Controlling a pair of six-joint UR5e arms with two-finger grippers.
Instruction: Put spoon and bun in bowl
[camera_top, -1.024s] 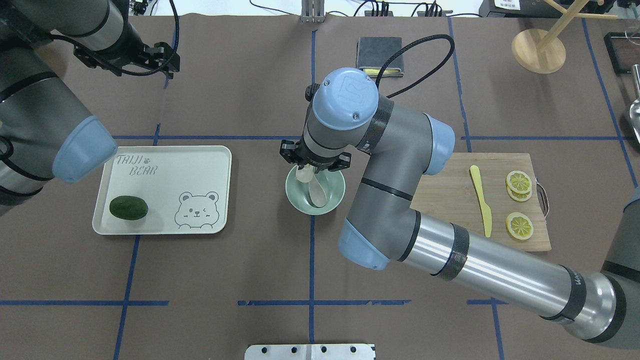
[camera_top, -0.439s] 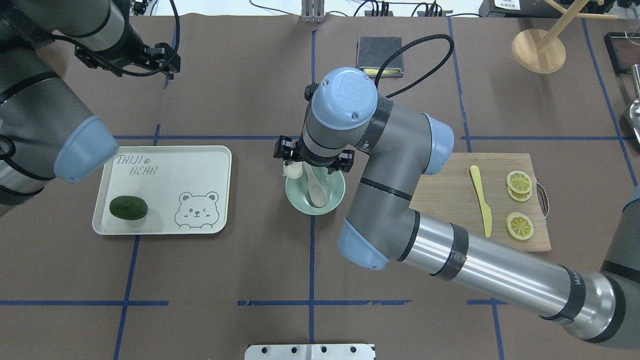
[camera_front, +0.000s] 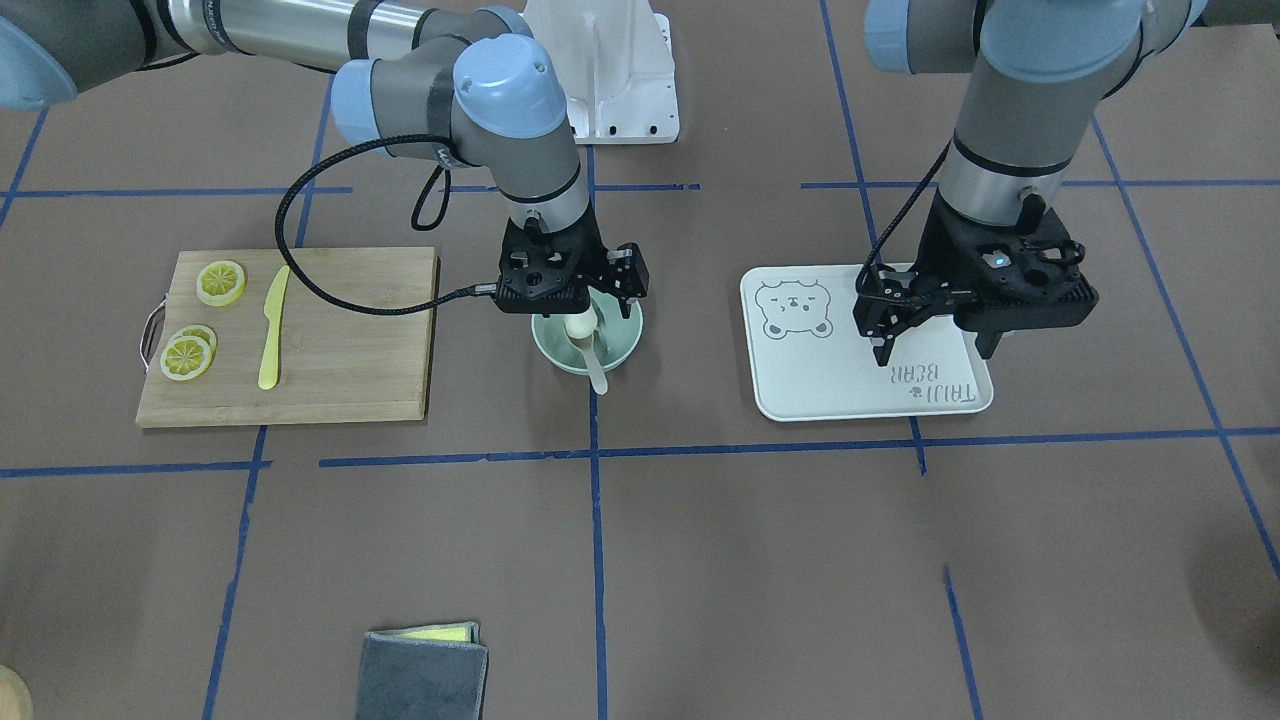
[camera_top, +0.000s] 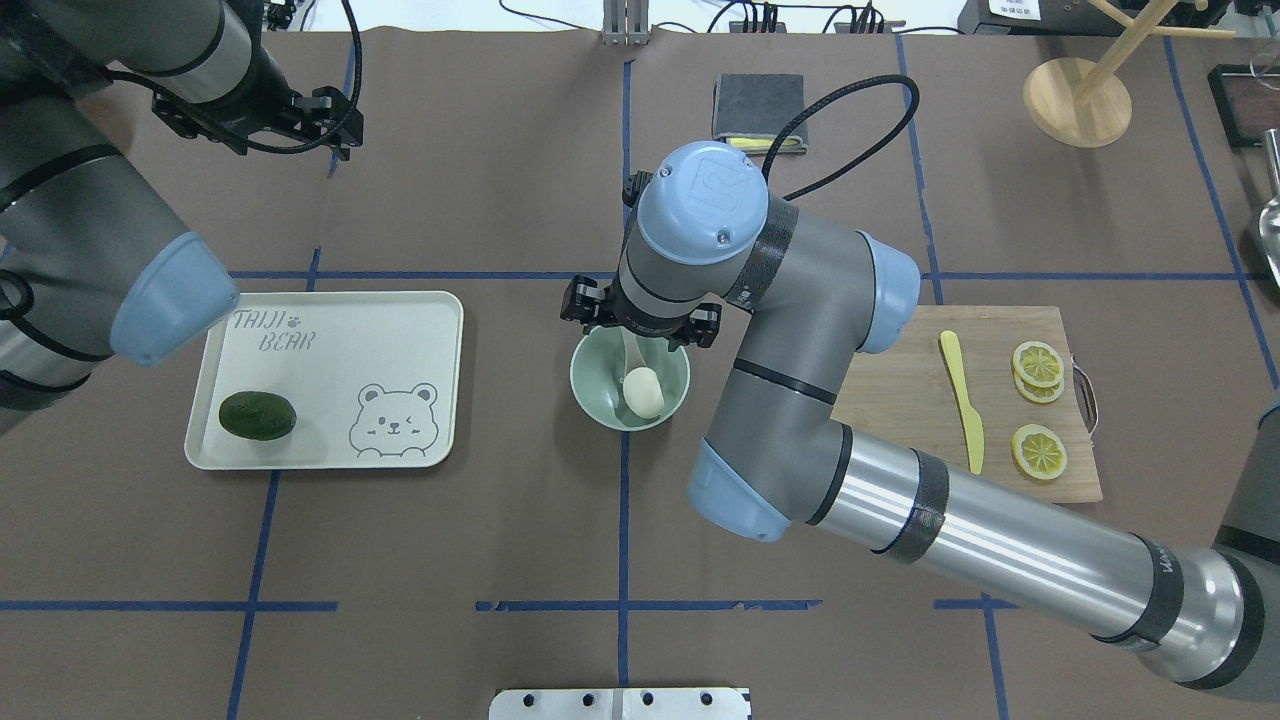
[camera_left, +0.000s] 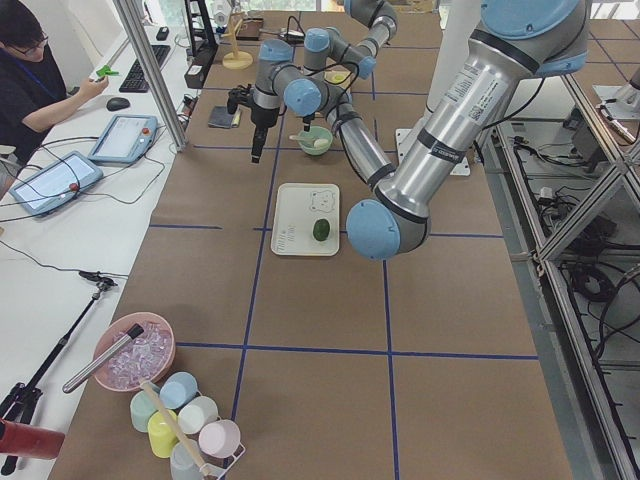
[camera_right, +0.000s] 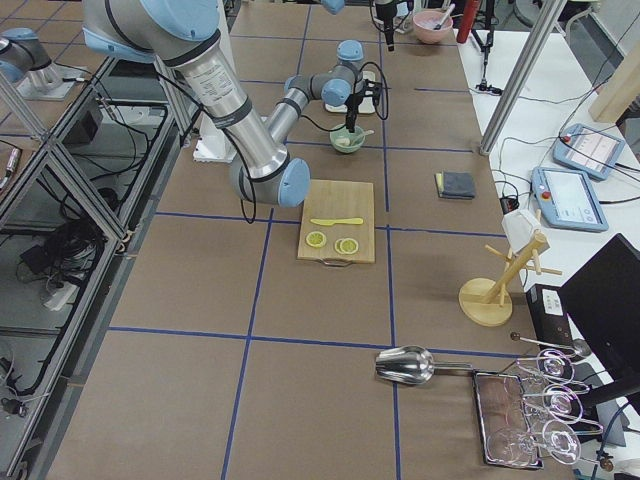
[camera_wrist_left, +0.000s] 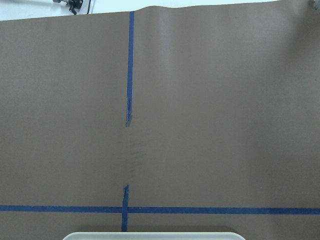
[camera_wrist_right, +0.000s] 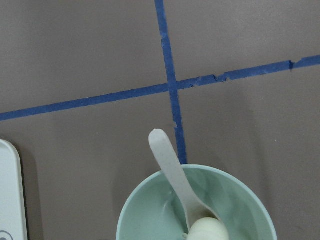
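Since the moment before, the bun (camera_top: 643, 390) has left the right pincer (camera_front: 580, 305) at the bowl's far-left rim and now lies inside the bowl (camera_top: 585, 395), resting on the spoon's scoop. That pincer holds nothing and stands parted just above the bowl's far rim. The left pincer (camera_front: 932, 345) hangs with its fingers spread wide, carrying nothing, high over the desk (camera_top: 450, 550) beyond the tray's far edge.

We count one bowl, one spoon (camera_wrist_right: 170, 160), one bun, one tray (camera_top: 330, 320) with one lime (camera_top: 257, 415) on it, one cutting board (camera_top: 900, 400) bearing one knife (camera_top: 962, 400) and three lemon slices (camera_top: 1038, 362), two of them overlapping, and one folded cloth (camera_top: 758, 105).

The spoon's handle leans on the bowl's far rim and pokes out past it. Seen from overhead, the tray lies left of the bowl and the board right of it. A strip of brown paper shows on each side, and the right arm's elbow hangs over the right-hand strip. The lime sits in the tray's near-left corner.

The bowl is round, smooth and pale mint green. The spoon is chunky off-white plastic with a thick handle. The bun is a white dome. The tray is an off-white rectangle with rounded corners and a bear print. The board is light wood, the knife yellow, the cloth grey.
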